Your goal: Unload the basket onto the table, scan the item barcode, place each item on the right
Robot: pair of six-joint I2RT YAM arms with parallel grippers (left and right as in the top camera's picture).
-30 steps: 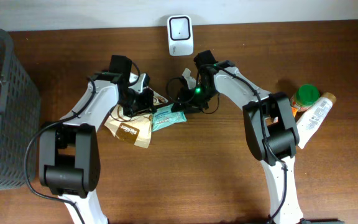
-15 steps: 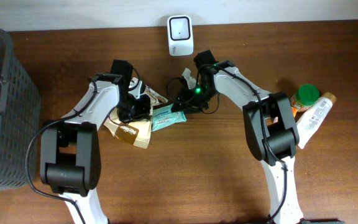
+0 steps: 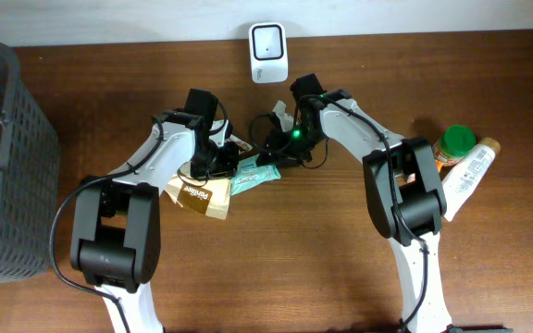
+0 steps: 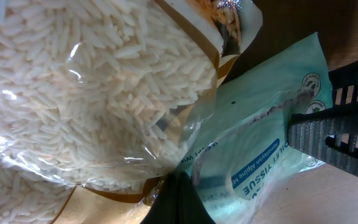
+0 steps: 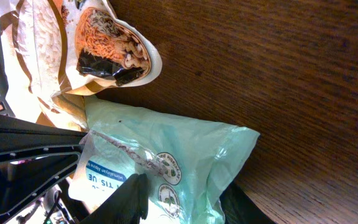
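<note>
A brown wooden tabletop [image 3: 294, 268] fills the overhead view, with a pale wall strip along its far edge. A tall grey mesh basket [image 3: 7, 157] stands at the left edge, well apart from everything else. The two white and black arms reach inward from the near side and meet just behind the middle of the tabletop.

Under the left arm lies a bag of rice [image 3: 200, 196], flat on the wood. Its clear window of white grains fills most of the left wrist view [image 4: 73, 93]. Just beside it to the right, overlapping its edge, is the teal tissue packet [image 3: 251, 173]. It lies tilted between the two arms and near the white scanner [image 3: 268, 40], which stands upright at the far edge against the wall. Whether the packet's barcode faces up cannot be told.

At the right side a white bottle [image 3: 465, 176] lies on its side. It touches a green-lidded jar [image 3: 454, 143] standing just behind it.

The left end effector [image 3: 213, 159] sits low over the rice bag with its fingers together; whether they pinch any of the wrapping cannot be told. The right end effector [image 3: 274, 153] is clamped on the end of the tissue packet. In the right wrist view [image 5: 185, 202] its dark fingers stand on either side of the crinkled teal film [image 5: 166, 143].
</note>
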